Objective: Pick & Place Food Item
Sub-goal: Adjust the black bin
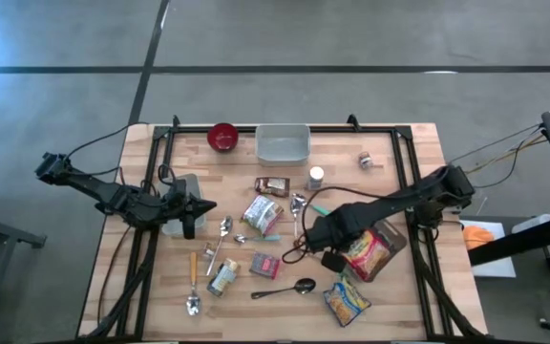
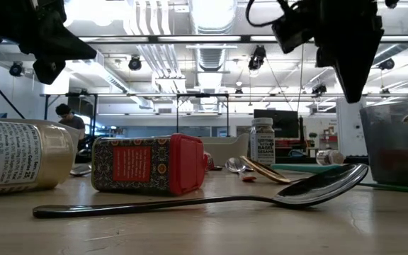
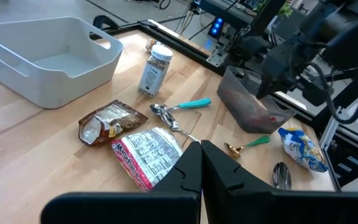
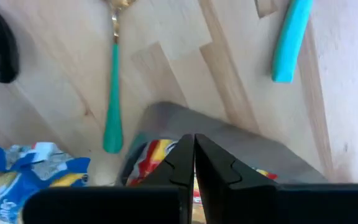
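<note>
Food packets litter wooden table; grey concrete floor around.

You have a pale wooden table edged by black rails. At the far edge sit a red bowl and a light grey bin. The jar is clear with a white label and white lid. The brown bag is glossy with pale print; the pouch beside it is white with red edging and dense black text. The yellow bag carries blue and white print. A grey translucent tub holds a red-and-yellow packet. The tin is dark, red-patterned, with a red cap. Two spoon handles are teal, the nearer spoon is shiny black. Both arms are black.
</note>
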